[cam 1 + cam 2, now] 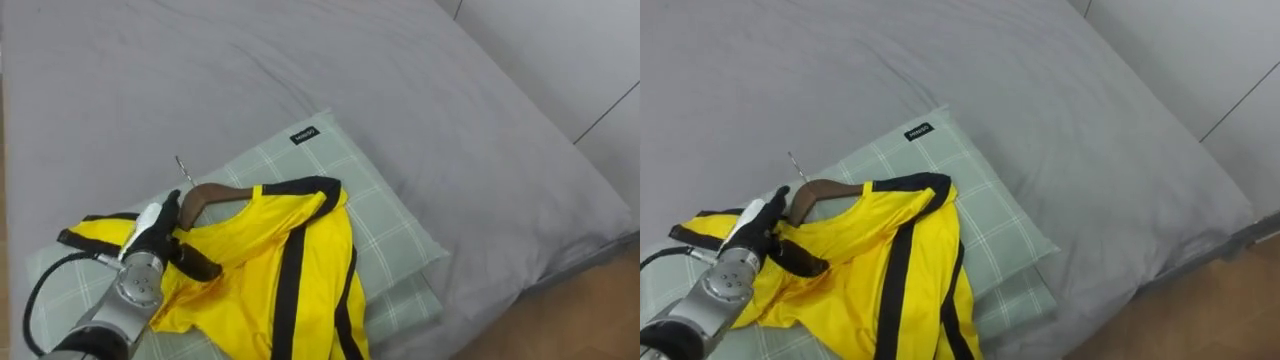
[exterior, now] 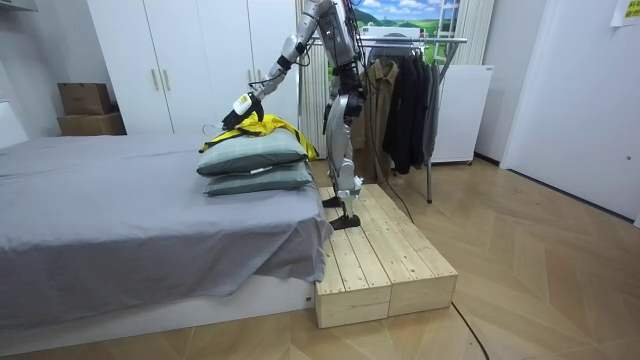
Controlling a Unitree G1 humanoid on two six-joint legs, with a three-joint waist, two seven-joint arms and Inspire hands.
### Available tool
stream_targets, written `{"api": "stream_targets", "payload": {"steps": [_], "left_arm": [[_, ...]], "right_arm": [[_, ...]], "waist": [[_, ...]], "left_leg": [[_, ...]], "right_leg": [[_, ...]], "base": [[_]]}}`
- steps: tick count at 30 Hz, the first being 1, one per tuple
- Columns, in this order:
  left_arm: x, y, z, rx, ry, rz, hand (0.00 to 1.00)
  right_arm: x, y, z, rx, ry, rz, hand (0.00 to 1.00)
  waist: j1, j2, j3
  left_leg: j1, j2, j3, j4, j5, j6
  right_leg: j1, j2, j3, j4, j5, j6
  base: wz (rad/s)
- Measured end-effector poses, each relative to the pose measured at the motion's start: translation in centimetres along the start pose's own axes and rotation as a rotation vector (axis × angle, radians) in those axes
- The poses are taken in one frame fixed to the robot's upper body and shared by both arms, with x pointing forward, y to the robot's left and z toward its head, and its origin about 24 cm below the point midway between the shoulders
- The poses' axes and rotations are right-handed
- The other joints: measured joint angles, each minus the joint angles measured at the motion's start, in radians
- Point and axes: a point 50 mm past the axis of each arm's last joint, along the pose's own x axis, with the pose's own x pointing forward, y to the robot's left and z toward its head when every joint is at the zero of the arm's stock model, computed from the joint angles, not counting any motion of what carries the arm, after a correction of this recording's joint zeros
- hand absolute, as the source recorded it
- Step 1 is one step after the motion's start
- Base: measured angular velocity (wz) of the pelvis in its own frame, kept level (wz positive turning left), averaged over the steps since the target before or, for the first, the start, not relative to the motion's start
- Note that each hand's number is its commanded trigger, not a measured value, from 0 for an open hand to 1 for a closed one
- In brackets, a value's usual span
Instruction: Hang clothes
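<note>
Hanger [image 1: 215, 193] sits mostly inside the yellow shirt [image 1: 270, 260], w/ only hook [image 1: 182, 170] + one brown end showing. Shirt lies on pillows [image 1: 390, 230] on bed [image 1: 300, 70], hem cut off at frame edge. L arm stretched fwd, left hand [image 1: 150, 232] back-up at hanger's end, thumb across cloth; can't tell if it grips.

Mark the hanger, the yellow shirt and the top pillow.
hanger [image 1: 213, 191], left eye view, wooden shoulder.
yellow shirt [image 1: 252, 245], left eye view, front panel.
top pillow [image 1: 385, 220], left eye view, bare checked cover.
</note>
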Motion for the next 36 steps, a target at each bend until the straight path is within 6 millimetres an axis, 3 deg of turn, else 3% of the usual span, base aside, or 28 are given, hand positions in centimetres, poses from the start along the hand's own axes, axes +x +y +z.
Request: {"api": "stream_targets", "payload": {"steps": [7, 10, 20, 31, 36], "left_arm": [[0.0, 1.2, -1.2, 0.046, 0.048, 0.119, 0.0], [-0.1, 1.3, -1.5, 0.07, 0.061, 0.138, 0.0], [-0.2, 1.2, -2.1, 0.088, 0.088, 0.146, 0.0], [-0.3, 0.8, -2.1, 0.09, 0.096, 0.115, 0.0], [-0.3, 0.5, -2.0, 0.128, 0.083, 0.08, 0.0]], "right_arm": [[0.0, 0.4, 0.0, 0.021, 0.016, 0.012, 0.0], [0.1, 0.8, 0.2, 0.022, 0.026, 0.022, 0.0], [0.1, 1.3, 0.7, 0.021, 0.021, 0.042, 0.0], [0.2, 1.2, 1.5, 0.011, -0.011, 0.051, 0.0], [0.2, 1.0, 1.6, 0.012, -0.015, 0.055, 0.0]], "waist": [[0.023, -0.04, -0.0016], [0.023, -0.046, -0.0021], [0.021, -0.043, -0.0019], [0.016, -0.015, -0.0077], [0.015, -0.009, -0.0062]], "left_leg": [[-0.004, 0.002, 0.006, 0.007, 0.0, 0.0], [-0.005, 0.005, 0.005, 0.012, -0.004, -0.002], [-0.005, 0.016, 0.005, 0.022, -0.008, -0.007], [-0.007, 0.016, 0.003, 0.023, -0.01, -0.008], [-0.008, 0.016, 0.003, 0.025, -0.01, -0.008]], "right_leg": [[-0.001, 0.006, 0.015, -0.007, -0.003, 0.0], [-0.001, 0.01, 0.02, -0.007, -0.002, -0.001], [0.001, 0.017, 0.015, 0.0, 0.002, -0.008], [0.003, 0.014, 0.004, 0.0, 0.003, -0.009], [0.003, 0.014, 0.004, -0.001, 0.003, -0.009]], "base": [[-0.03], [-0.01], [0.0], [0.0], [0.0]]}}
